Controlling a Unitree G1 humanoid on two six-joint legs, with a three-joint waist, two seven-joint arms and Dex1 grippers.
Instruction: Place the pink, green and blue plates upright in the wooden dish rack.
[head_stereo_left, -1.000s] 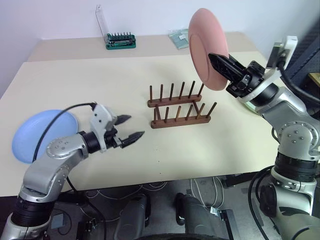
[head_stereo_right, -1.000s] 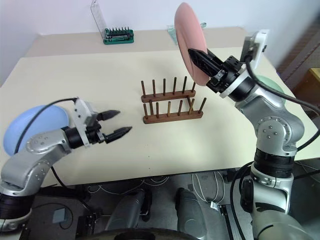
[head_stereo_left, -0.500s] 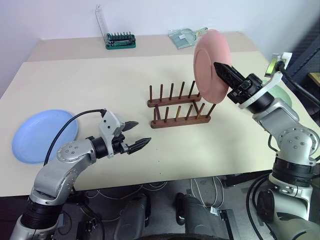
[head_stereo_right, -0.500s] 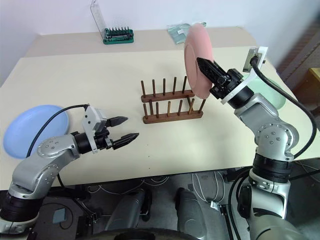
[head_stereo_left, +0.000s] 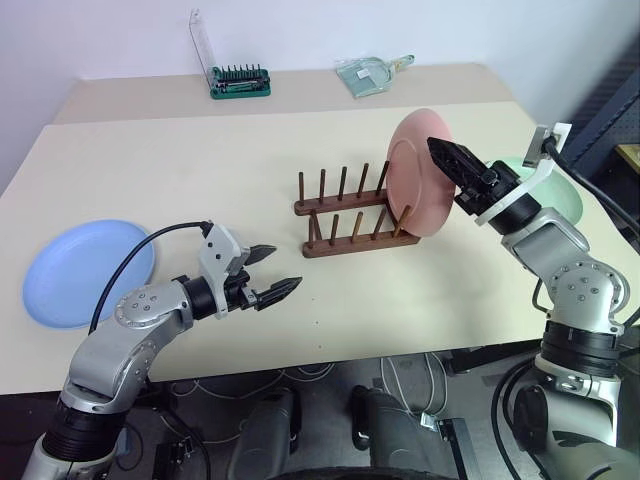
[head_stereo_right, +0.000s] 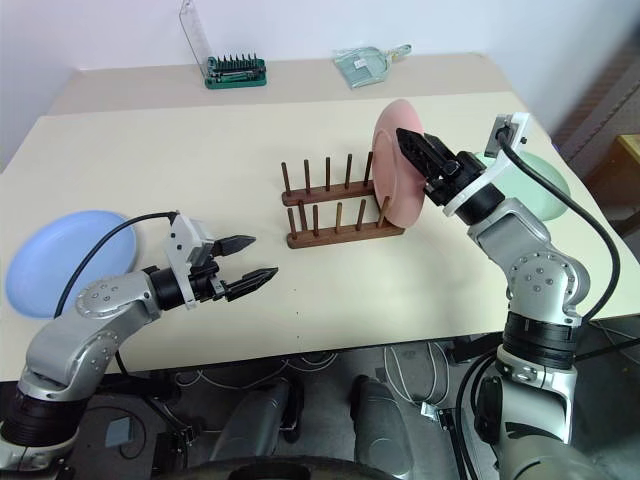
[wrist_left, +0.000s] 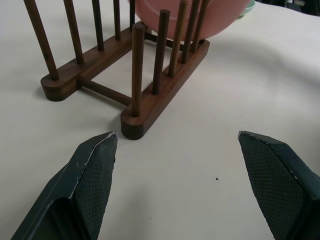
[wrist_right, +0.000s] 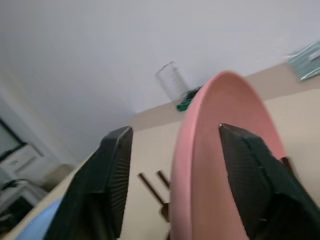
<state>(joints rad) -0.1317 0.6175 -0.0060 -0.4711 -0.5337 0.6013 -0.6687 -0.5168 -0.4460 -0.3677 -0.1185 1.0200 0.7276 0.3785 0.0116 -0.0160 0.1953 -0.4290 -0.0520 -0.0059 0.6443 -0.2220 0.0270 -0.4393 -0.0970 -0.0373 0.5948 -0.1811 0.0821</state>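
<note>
Round pink plate (head_stereo_left: 420, 172) is standing on edge in the small dark brown wooden dish rack (head_stereo_left: 355, 212), at the rack's right end, lower rim down among the last pegs. Edge-on is the only way it fits: the rack is narrower than a plate, so the pegs have to carry it upright.

Right end effector (head_stereo_right: 425, 158) is at the plate's upper rim. Its wrist view shows the fingers (wrist_right: 112, 165) parted, one each side of the rim with a gap on the left side, so I'd judge it is letting go, not clamping. I can't tell whether the other pad still touches.

Left end effector (head_stereo_left: 268, 272) hovers low over the beige surface (head_stereo_left: 200, 170), just short of the rack's near end, fingers wide apart and holding nothing. It looks parked there to steady the rack or wait its turn.

Round pale blue plate (head_stereo_left: 85, 270) lies flat at the surface's left edge. Pale green plate (head_stereo_right: 540, 180) lies flat behind the right arm, partly hidden.

Versus a second ago: the plate was up in the air above and right of the rack, pinched tight. It has come down into the slot and the right fingers have opened. Left arm holds about the same place, with fingers unchanged.

Judgement: one of three plates is in, blue and green still to go.
</note>
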